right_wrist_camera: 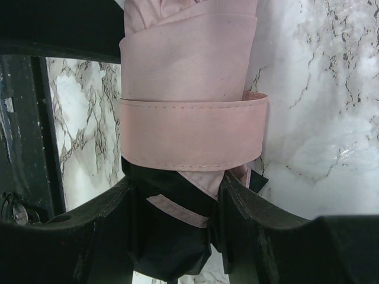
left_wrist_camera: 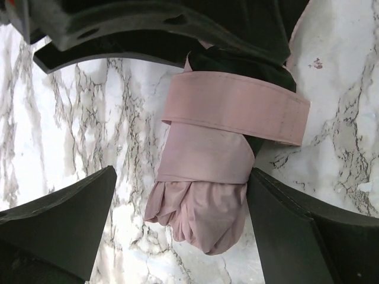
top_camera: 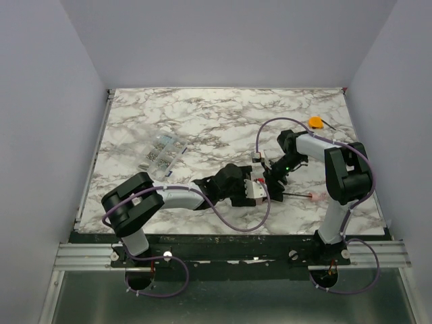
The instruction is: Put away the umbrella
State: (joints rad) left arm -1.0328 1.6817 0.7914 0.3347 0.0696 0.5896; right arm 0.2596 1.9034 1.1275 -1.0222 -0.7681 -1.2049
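Observation:
The pale pink umbrella (top_camera: 256, 190) lies folded on the marble table, right of centre. Its thin shaft (top_camera: 295, 196) runs right to a small pink handle (top_camera: 316, 197). A pink strap (left_wrist_camera: 237, 110) is wrapped around the bundle. My left gripper (left_wrist_camera: 180, 231) stands open astride the bunched canopy end (left_wrist_camera: 204, 207), with bare marble between the fabric and the left finger (left_wrist_camera: 59, 219). The right finger (left_wrist_camera: 296, 231) sits against the cloth. My right gripper (right_wrist_camera: 174, 231) is shut on the umbrella's dark inner folds (right_wrist_camera: 172, 195), just below the strap (right_wrist_camera: 192, 133).
A clear packet of small metal parts (top_camera: 160, 154) lies at the left of the table. A small orange object (top_camera: 315, 122) sits at the back right. Grey walls enclose the table on three sides. Both arms meet close together over the umbrella.

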